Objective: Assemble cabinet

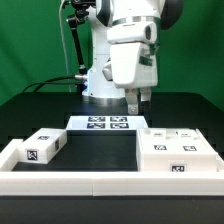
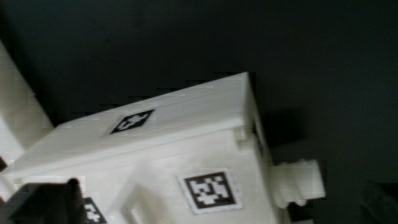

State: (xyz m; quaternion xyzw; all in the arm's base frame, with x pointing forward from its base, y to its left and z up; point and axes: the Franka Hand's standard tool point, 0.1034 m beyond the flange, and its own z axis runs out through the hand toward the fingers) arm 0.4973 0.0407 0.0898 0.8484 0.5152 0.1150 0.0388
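cabinet (image 1: 176, 152): white plastic, smooth, matt | table (image 1: 100, 150): black, matt | arm (image 1: 133, 55): glossy white plastic shell

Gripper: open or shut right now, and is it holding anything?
Gripper: open, holding nothing; it hangs above the white cabinet part on the exterior view's right.

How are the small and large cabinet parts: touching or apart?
Apart. The exterior view shows black table between the small cabinet part and the large cabinet part.
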